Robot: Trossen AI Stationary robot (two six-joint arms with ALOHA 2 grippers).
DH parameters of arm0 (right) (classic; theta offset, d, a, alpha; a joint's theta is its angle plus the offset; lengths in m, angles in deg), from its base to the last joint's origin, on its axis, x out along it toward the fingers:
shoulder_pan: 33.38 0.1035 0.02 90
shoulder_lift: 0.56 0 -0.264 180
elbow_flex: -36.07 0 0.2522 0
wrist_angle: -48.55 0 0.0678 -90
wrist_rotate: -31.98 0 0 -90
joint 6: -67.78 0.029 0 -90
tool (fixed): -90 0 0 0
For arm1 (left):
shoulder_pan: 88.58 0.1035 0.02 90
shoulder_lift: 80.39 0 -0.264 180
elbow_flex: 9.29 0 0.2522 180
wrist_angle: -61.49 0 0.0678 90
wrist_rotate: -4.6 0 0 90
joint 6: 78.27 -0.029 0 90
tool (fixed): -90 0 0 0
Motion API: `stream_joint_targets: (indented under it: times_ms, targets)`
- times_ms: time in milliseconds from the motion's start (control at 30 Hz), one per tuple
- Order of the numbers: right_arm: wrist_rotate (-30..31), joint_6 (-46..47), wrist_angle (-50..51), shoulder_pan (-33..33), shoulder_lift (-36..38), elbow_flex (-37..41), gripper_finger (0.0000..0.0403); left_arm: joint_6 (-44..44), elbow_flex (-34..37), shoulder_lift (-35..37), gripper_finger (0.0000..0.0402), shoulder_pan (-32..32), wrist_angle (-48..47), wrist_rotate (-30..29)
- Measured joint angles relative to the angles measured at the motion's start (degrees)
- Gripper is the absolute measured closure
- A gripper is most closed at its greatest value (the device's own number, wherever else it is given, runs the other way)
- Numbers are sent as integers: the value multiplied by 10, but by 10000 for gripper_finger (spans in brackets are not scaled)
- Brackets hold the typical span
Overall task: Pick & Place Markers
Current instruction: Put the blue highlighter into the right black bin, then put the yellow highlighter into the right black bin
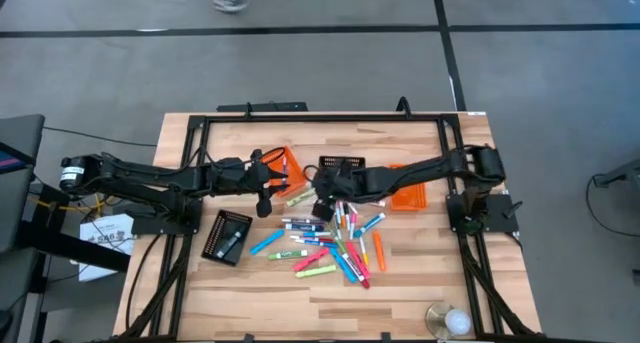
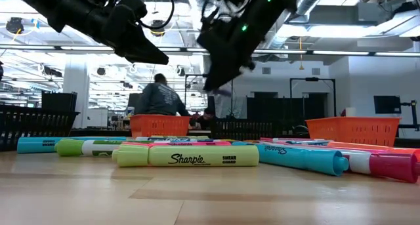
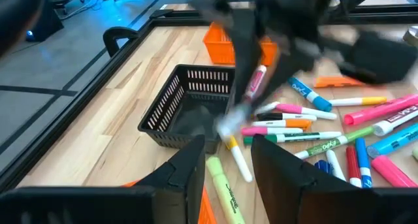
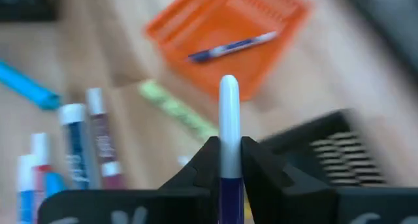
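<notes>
The right gripper [image 4: 228,160] is clamped on 1 white-capped marker [image 4: 228,113], lifted above the pile at the centre of the high view. The rest of the markers [image 1: 325,245] lie scattered on the table [image 1: 420,283], centre to lower centre. The left gripper [image 3: 225,165] hovers near the orange basket [image 1: 290,169], fingers apart, empty.

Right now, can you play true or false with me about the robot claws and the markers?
1. The right claw pinches a white-capped marker. True.
2. The orange basket in the right wrist view is empty. False: one blue pen lies inside.
3. The left claw holds a marker. False: it holds nothing.
4. Many markers lie loose on the table. True.
</notes>
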Motion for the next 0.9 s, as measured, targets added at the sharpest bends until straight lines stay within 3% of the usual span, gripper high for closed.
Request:
stream_joint_targets:
  times_ms: [167,433,733,900]
  targets:
    - [27,-10,82,-29,37,0,377,2,0,0,280,0,0,0]
    - [3,31,142,-72,7,27,340,2,0,0,280,0,0,0]
    - [-9,18,102,-81,-7,20,323,2,0,0,280,0,-2,0]
    - [-63,-29,57,-49,-6,3,301,2,0,0,280,0,-4,0]
